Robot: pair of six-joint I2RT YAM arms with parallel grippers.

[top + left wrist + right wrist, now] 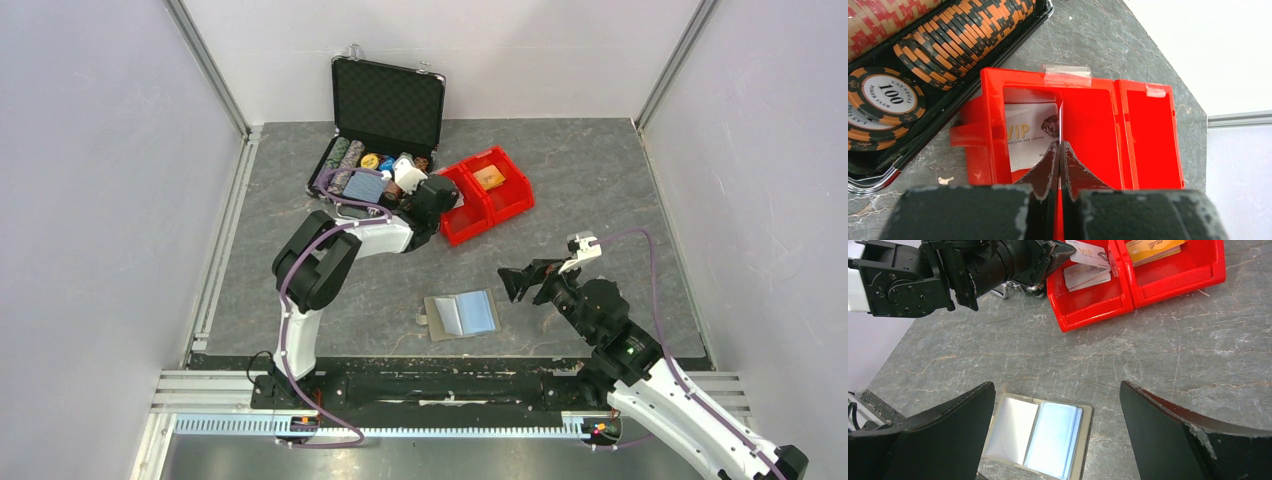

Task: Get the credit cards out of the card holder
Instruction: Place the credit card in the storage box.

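Card holder (462,315) lies open flat on the grey worktop (600,180) at the near edge, btwn the two arm bases, grey cover down and pale blue panel up. Right hand (510,285) hangs just right of it, spread wide, not touching. Left hand (450,198) reaches far-right to the twin red bins (515,203), which sit just right of the open black poker-chip case (388,105). An orange-yellow card (489,177) lies in the right bin.

Left wrist view: left hand (1060,155) is squeezed nearly closed on a pinched card (1060,120), seen edge-on as a thin pale line above the left bin (1088,125). A white VIP card (1028,135) lies flat in that bin. The right bin (1150,140) is alongside. Stacked poker chips (963,35) fill the case at far left.

Right wrist view: right hand (1057,385) is wide open, its dark fingers (938,435) either side of the card holder (1040,437), which lies on the worktop below w/ clear sleeves showing; whether they touch it, can't tell. Farther off, left hand (1060,249) grips the pinched card (1093,255) over the left bin's far corner, white face w/ VIP lettering. Other credit cards (1087,276), white, lie in that bin, and the orange-yellow card (1148,247) is in the right one.
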